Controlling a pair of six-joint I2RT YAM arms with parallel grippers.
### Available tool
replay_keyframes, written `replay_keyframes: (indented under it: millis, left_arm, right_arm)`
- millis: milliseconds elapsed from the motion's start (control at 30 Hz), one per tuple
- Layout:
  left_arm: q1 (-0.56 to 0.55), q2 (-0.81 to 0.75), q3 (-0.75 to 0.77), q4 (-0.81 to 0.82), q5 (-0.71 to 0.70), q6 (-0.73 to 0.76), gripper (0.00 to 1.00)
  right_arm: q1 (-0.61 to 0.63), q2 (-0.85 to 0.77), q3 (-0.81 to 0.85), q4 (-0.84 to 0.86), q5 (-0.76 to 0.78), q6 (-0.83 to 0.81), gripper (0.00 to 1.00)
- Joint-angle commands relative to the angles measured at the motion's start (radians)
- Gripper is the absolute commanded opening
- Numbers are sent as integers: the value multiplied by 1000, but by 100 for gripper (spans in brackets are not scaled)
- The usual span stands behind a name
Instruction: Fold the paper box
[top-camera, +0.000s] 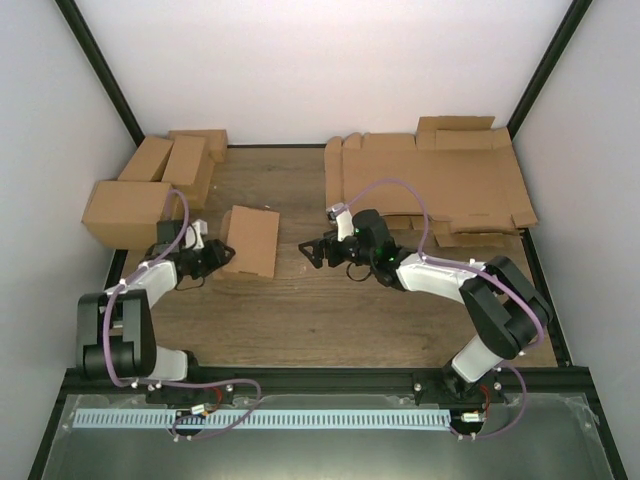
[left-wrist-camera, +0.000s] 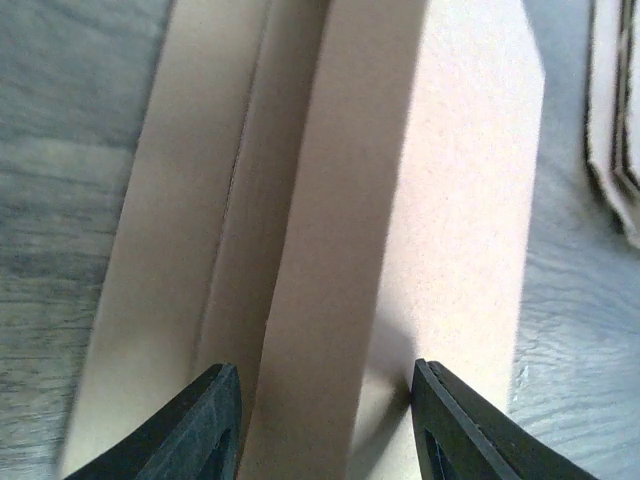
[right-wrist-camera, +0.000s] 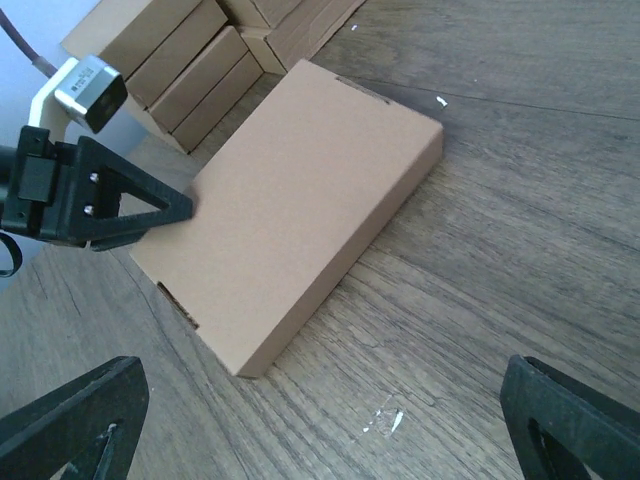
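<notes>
The box (top-camera: 251, 241) is lying closed at the desk's (top-camera: 330, 310) centre, seemingly folded. The left gripper (left-wrist-camera: 325, 420), at its 8 o'clock, is straddling its edge, grip uncertain. The right gripper (right-wrist-camera: 320, 420) is hovering wide, empty.

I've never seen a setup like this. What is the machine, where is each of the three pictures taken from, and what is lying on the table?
Two robot arms are bolted at the near edge of a wooden table. One picture looks down from above; the other two come from cameras on each wrist. In the middle lies a plain brown folded cardboard box. The left gripper has its fingers on either side of the box's left edge, not clearly squeezing yet. The right gripper is wide open, holding nothing. At far left stand finished brown boxes; at far right a pile of flat brown sheets.
</notes>
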Motion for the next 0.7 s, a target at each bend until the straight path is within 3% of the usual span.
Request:
replay_keyframes:
  millis: [0, 567, 667]
  left_arm:
    - [-41, 40, 17, -20, -48, 24, 48]
    - [-347, 101, 4, -10, -105, -18, 55]
    - [-351, 51, -1, -31, -152, -35, 68]
  right_arm:
    - [-3, -4, -9, 24, 27, -11, 100]
    - [-4, -4, -52, -2, 37, -18, 100]
    - [-3, 9, -52, 4, 35, -9, 100]
